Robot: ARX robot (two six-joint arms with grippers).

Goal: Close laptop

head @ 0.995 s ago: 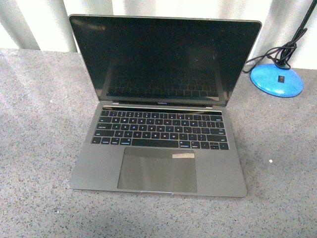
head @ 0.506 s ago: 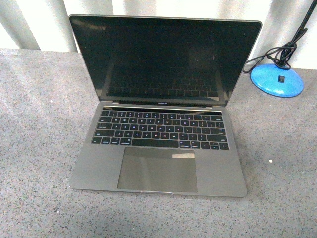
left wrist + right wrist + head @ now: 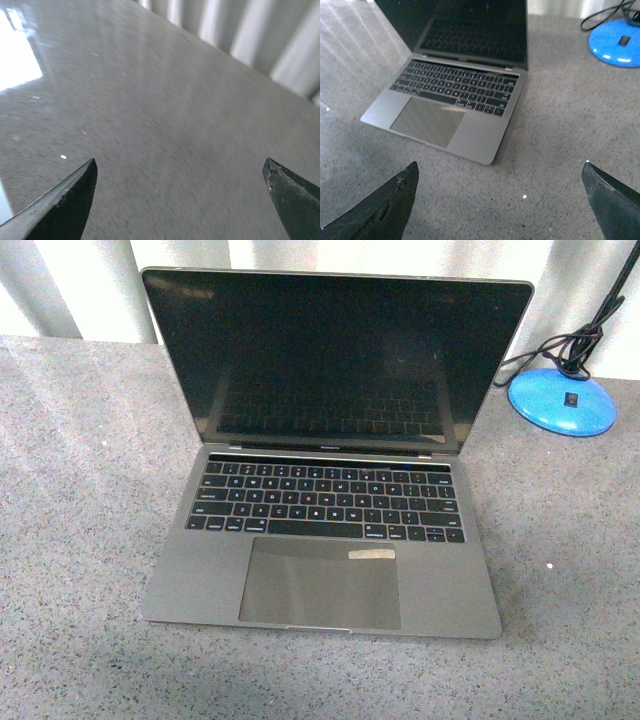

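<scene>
Space-grey metal marks the task's thing: a slim laptop (image 3: 325,480) with black keys and a glossy black screen is set open at the middle of the speckled grey tabletop (image 3: 80,490), its lid leaning slightly back. Neither arm is seen in the front view. The left gripper (image 3: 180,167) is spread wide over bare tabletop and nothing is held. The right gripper (image 3: 500,167), equally wide and empty, is faced toward the laptop from well apart. The lid's top edge (image 3: 335,277) would best be reached from behind and pressed forward and down along the hinge's arc, gently, so that the base is not slid. A round blue lamp base (image 3: 560,402) with a black cable (image 3: 560,345) is placed near the lid's right side and should be avoided. Pale ribbed panels (image 3: 90,290) are seen behind.
</scene>
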